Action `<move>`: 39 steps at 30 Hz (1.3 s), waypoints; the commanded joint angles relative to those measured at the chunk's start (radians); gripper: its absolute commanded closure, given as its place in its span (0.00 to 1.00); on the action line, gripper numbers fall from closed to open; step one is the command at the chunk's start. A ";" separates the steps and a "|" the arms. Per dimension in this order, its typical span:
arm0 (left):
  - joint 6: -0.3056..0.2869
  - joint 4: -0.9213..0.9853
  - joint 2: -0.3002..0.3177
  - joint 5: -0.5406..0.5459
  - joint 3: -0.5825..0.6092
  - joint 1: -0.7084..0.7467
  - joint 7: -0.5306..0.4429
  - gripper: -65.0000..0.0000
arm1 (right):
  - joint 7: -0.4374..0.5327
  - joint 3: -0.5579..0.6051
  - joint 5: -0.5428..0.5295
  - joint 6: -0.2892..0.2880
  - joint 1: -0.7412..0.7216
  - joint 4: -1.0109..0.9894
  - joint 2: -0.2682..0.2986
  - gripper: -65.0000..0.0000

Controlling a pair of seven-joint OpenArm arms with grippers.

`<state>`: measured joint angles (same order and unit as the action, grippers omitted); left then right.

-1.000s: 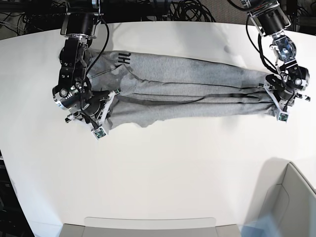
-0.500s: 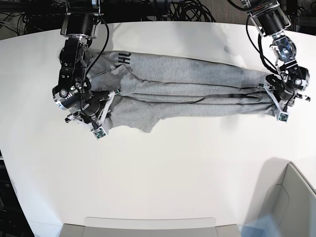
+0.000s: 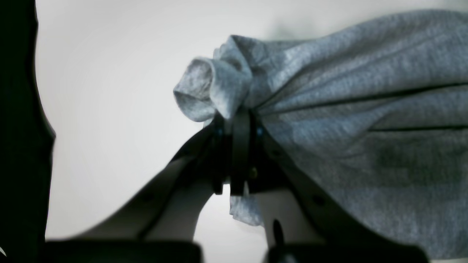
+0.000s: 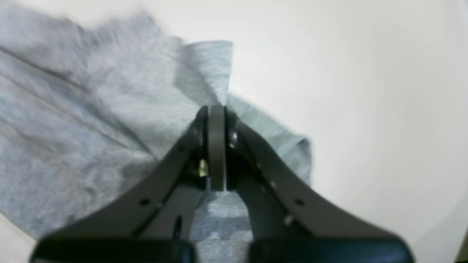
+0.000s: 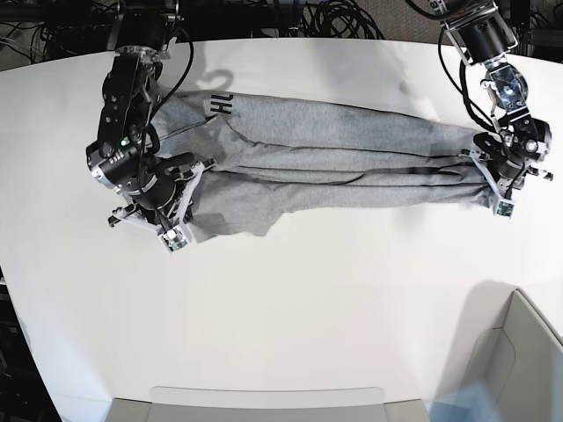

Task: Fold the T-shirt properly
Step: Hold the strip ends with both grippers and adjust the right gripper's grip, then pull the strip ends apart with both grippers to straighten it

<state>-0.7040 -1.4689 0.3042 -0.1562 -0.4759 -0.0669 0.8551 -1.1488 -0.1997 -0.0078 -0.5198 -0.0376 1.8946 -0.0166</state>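
Right gripper (image 5: 176,189) closed fully on the end of the heather grey cotton T-shirt (image 5: 334,158) and shifted slightly down the white table (image 5: 308,308). Loose lower flap of cloth drew in toward that gripper.

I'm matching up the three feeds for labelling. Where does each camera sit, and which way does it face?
Base: overhead, looking down on the white table; both arms show.
Left wrist: behind the left gripper, looking along its shut jaws onto bunched T-shirt.
Right wrist: behind the right gripper, likewise clamped on cloth.
Shared: all three views show the grey T-shirt on the table.
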 commanded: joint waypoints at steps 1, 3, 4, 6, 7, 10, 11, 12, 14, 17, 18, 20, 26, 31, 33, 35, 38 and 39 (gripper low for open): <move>0.006 -0.019 0.017 0.004 -0.002 -0.015 -0.015 1.00 | -0.020 0.009 -0.013 0.003 -0.006 0.035 0.002 1.00; 0.006 -0.019 0.017 0.004 -0.002 -0.015 -0.015 1.00 | -0.066 0.006 -0.017 0.002 0.006 0.072 0.005 1.00; 0.006 -0.019 0.017 0.004 -0.002 -0.015 -0.015 1.00 | -0.075 -0.001 -0.019 -0.003 0.018 0.092 0.007 1.00; 0.006 -0.019 0.017 0.002 -0.002 -0.015 -0.015 1.00 | -0.075 -0.001 -0.016 -0.004 0.054 0.125 0.008 1.00; 0.006 -0.019 0.017 0.002 -0.002 -0.015 -0.015 1.00 | -0.075 0.004 -0.016 -0.006 0.075 0.147 0.014 1.00; 0.006 -0.019 0.020 0.002 -0.005 -0.015 -0.015 1.00 | -0.075 0.007 -0.021 -0.006 0.130 0.171 0.045 1.00; 0.006 -0.019 0.022 0.002 -0.007 -0.015 -0.013 1.00 | -0.075 0.004 -0.021 -0.006 0.143 0.171 0.051 1.00; 0.006 -0.019 0.023 0.002 -0.008 -0.015 -0.013 1.00 | -0.075 -0.001 -0.021 -0.007 0.158 0.171 0.059 1.00; 0.006 -0.019 0.025 0.002 -0.008 -0.015 -0.013 1.00 | -0.073 -0.001 -0.022 -0.029 0.189 0.173 0.070 1.00; 0.006 -0.028 0.043 0.002 -0.008 -0.015 -0.013 1.00 | -0.073 -0.008 -0.019 -0.136 0.226 0.173 0.077 1.00; 0.006 -0.032 0.045 0.002 -0.005 -0.015 -0.013 1.00 | -0.073 -0.020 -0.017 -0.167 0.242 0.173 0.077 1.00; 0.006 -0.054 0.045 0.002 -0.005 -0.014 -0.013 1.00 | -0.073 -0.040 -0.016 -0.178 0.264 0.173 0.074 1.00; 0.006 -0.083 0.046 0.000 -0.002 -0.004 -0.013 1.00 | -0.073 -0.129 -0.013 -0.178 0.331 0.171 0.076 1.00; 0.006 -0.083 0.046 0.000 0.001 0.055 -0.013 1.00 | -0.073 -0.122 -0.011 -0.178 0.373 0.167 0.105 1.00; 0.006 -0.083 0.048 0.000 0.029 0.075 -0.013 0.94 | -0.073 -0.103 -0.011 -0.178 0.384 0.156 0.112 1.00; 0.006 -0.091 0.065 0.000 0.052 0.100 -0.013 0.82 | -0.073 -0.097 -0.005 -0.178 0.388 0.155 0.131 1.00; 0.006 -0.091 0.082 0.000 0.059 0.134 -0.023 0.62 | -0.073 -0.100 0.027 -0.178 0.388 0.155 0.129 1.00; 0.006 -0.091 0.082 0.000 0.056 0.137 -0.024 0.57 | -0.073 -0.100 0.041 -0.178 0.387 0.155 0.128 1.00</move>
<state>-0.7036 -1.5391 0.3691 -0.1574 -0.4122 0.0784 0.8402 -1.2232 -0.2943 0.0257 -0.6823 0.3531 2.0338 0.1070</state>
